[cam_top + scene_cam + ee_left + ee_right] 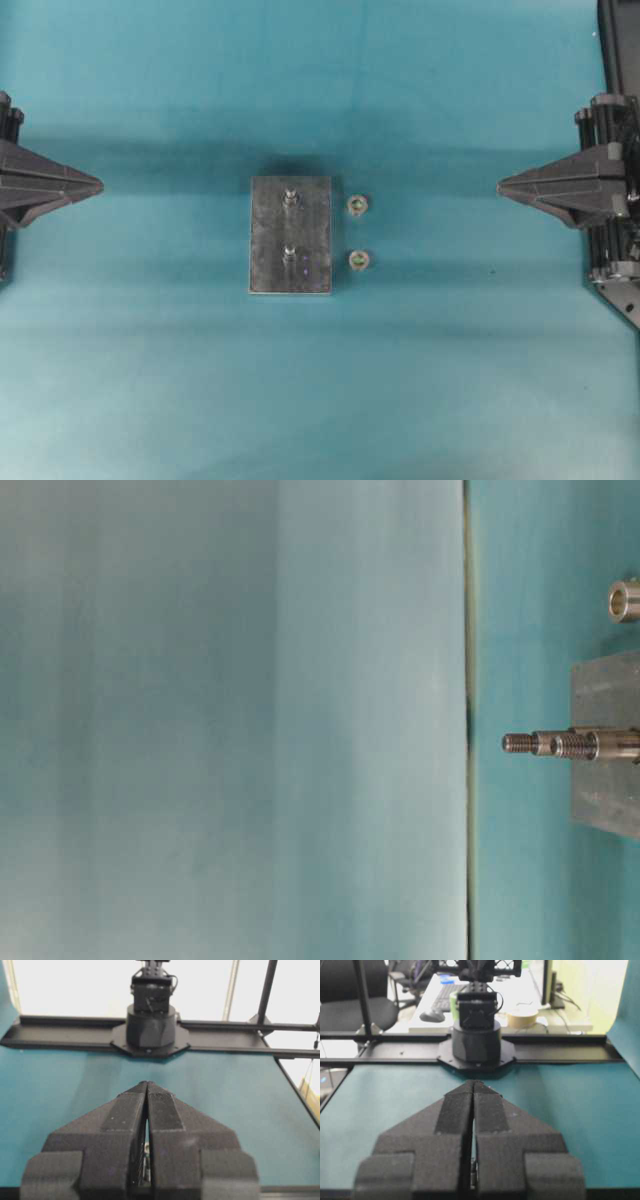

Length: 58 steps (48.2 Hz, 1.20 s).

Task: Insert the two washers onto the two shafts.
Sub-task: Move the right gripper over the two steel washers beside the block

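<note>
Both arms parked, washers untouched right of grey metal block [290, 236].
Left gripper [98, 185] & right gripper [502, 185] pressed together, empty; small shiny metal washers [358, 206] [359, 261] looked light, stiff, slippery: probably pinch across rim. Threaded steel shafts [289, 197] stood bare.

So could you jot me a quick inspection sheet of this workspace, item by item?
Surface: teal mat, bare apart from the job's things.
Job's things: grey block with two upright shafts; two washers lie on the mat beside the block, none on a shaft.
Clutter: nothing seen.
Grippers: left gripper and right gripper both shut, empty, at opposite edges, far from the block.
Cables: short wire on the arm base facing the right wrist camera.
Surroundings: office chair, desk with keyboard and tape roll beyond the table.
</note>
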Each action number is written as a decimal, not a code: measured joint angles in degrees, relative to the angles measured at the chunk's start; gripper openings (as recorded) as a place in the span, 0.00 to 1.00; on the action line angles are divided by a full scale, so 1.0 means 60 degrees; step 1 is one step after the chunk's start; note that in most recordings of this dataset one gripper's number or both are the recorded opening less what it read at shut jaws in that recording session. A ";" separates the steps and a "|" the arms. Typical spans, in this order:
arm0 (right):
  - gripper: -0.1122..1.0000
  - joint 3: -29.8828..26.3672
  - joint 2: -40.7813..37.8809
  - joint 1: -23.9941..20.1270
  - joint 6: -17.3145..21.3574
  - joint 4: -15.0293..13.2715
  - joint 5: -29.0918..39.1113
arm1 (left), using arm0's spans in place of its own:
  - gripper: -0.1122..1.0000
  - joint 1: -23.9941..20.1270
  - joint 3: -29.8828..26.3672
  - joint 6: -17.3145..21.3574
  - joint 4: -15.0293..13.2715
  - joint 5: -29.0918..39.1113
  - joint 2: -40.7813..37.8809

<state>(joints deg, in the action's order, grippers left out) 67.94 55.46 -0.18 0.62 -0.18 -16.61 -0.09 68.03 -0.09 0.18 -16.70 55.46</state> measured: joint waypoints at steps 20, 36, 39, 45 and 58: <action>0.08 -0.0469 -0.0249 0.1494 0.0483 0.1831 0.1992 | 0.10 -0.0190 -0.0366 -0.0498 0.0103 0.2065 -0.0659; 0.08 -0.1465 -0.1948 0.1567 0.0483 0.1816 0.4966 | 0.10 -0.0234 -0.0571 -0.0483 0.0103 0.3940 -0.0967; 0.08 -0.1699 -0.2402 0.1567 0.0483 0.1743 0.5259 | 0.10 -0.0234 -0.0586 -0.0498 0.0103 0.4160 -0.1069; 0.08 -0.2300 -0.3516 0.1567 0.0469 0.1494 0.5859 | 0.10 -0.0234 -0.0791 -0.0425 0.0161 0.4497 -0.1304; 0.08 -0.3574 -0.5508 0.1641 0.0293 0.0937 0.7061 | 0.10 -0.0234 -0.1113 0.0059 0.0176 0.5039 -0.2051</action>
<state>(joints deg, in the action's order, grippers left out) 46.49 22.41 9.67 2.37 5.45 25.75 -1.49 61.35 0.26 1.23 13.54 43.15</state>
